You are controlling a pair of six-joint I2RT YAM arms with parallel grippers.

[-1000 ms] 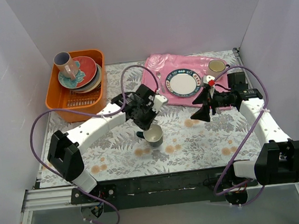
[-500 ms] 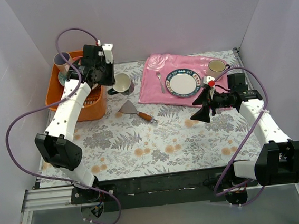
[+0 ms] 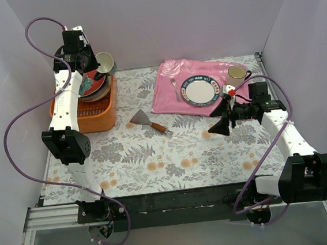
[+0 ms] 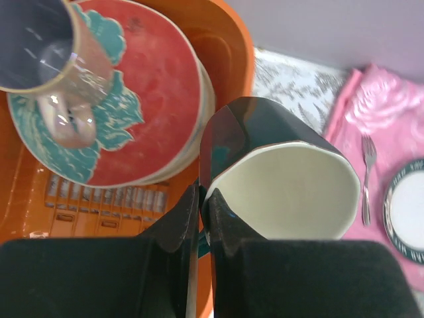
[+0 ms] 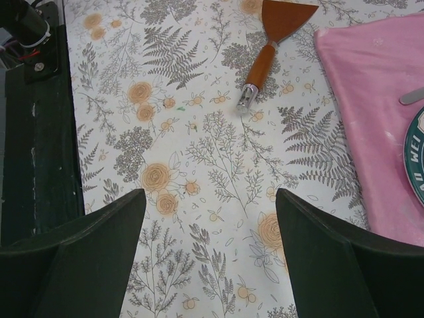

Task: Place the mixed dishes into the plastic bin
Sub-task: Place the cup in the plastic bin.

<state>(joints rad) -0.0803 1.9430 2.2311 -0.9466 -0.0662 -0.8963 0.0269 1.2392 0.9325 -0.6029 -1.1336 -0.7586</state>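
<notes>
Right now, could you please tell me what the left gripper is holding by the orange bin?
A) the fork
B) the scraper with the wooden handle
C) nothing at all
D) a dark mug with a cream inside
D: in the left wrist view the left gripper has its fingers pinched on the wall of the dark mug, at the rim of the orange bin.

Bright even light, soft shadows, blurred near wrist views
</notes>
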